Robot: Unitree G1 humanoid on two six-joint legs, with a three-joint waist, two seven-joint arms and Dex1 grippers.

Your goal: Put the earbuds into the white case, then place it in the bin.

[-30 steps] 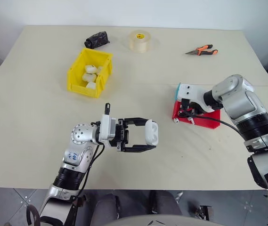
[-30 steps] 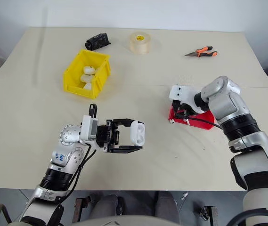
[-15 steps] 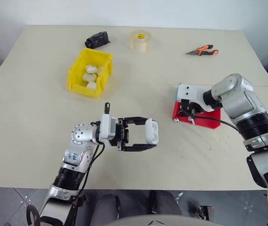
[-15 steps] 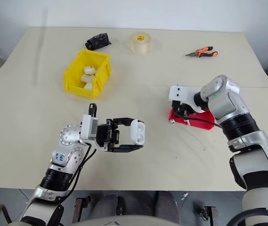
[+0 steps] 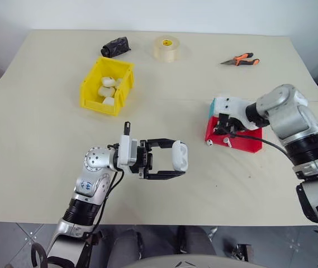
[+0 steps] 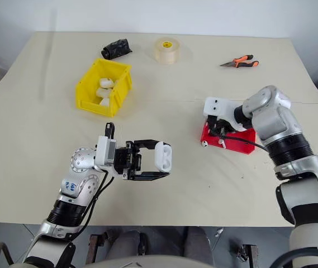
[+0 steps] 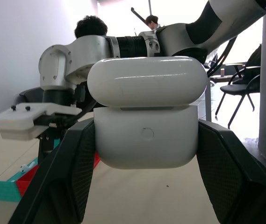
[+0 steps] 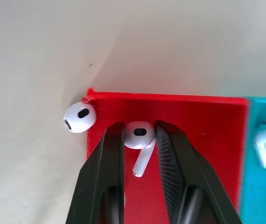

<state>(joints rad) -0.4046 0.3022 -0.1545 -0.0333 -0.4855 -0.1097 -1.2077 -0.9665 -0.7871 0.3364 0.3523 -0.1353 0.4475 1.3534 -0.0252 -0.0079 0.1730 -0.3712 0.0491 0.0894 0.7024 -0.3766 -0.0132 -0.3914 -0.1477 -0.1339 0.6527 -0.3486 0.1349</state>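
Left gripper (image 5: 176, 158): jaws clenched on the white case (image 5: 179, 157), lid ajar. Right gripper (image 8: 140, 140): jaws grasp one earbud (image 8: 139, 135) over the red tray (image 8: 203, 154); another earbud (image 8: 79, 117) lies just outside.

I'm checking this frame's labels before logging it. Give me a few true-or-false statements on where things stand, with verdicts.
1. The left hand holds a white case above the table. True.
2. That case's lid stands wide open. False: in the left wrist view the lid sits down on the case body.
3. The right hand has an earbud between its fingers, over the red tray. True.
4. The yellow bin is empty. False: several white cases lie in it.
5. Another earbud lies on the table just outside the red tray's corner. True.
6. The pliers lie inside the bin. False: they lie on the table's far side, right of the tape roll.
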